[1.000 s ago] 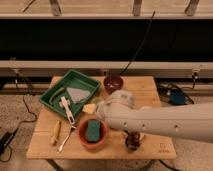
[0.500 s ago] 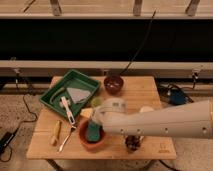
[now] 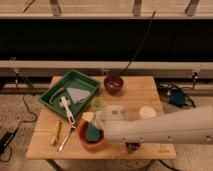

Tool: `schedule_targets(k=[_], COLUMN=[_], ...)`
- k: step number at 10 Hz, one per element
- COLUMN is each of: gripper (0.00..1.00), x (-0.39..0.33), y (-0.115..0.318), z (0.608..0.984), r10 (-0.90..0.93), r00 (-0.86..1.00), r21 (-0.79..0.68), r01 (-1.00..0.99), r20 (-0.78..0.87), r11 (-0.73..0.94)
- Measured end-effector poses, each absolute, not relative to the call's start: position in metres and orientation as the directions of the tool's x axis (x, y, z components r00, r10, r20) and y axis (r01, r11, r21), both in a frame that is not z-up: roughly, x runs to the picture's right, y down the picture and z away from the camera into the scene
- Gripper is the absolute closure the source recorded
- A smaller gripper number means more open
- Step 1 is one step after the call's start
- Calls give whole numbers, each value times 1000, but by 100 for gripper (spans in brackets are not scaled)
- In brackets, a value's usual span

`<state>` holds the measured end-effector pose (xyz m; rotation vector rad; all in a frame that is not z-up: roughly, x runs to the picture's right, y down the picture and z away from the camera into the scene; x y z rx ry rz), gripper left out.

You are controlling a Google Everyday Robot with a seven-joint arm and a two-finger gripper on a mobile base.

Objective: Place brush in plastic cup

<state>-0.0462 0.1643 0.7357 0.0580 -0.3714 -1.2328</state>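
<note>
The white brush [image 3: 66, 110] lies with its wide end in the green tray [image 3: 56, 93], and its thin end pokes out over the tray's front edge onto the wooden table [image 3: 142, 92]. The little light-green plastic cup [image 3: 97, 103] stands just beside the tray, apart from the brush. A big white arm [image 3: 165, 131] reaches in from the right, and its gripper [image 3: 96, 124] hangs over the orange bowl [image 3: 84, 142], near the cup, spread wide and holding nothing.
</note>
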Motion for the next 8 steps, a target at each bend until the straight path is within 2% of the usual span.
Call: schedule_targets(k=[8], gripper=[20], x=[-49], y=[164], z=[735], r10=[-935], r00=[261], r21=[256], r01=[912], r20=[238], r11=[320])
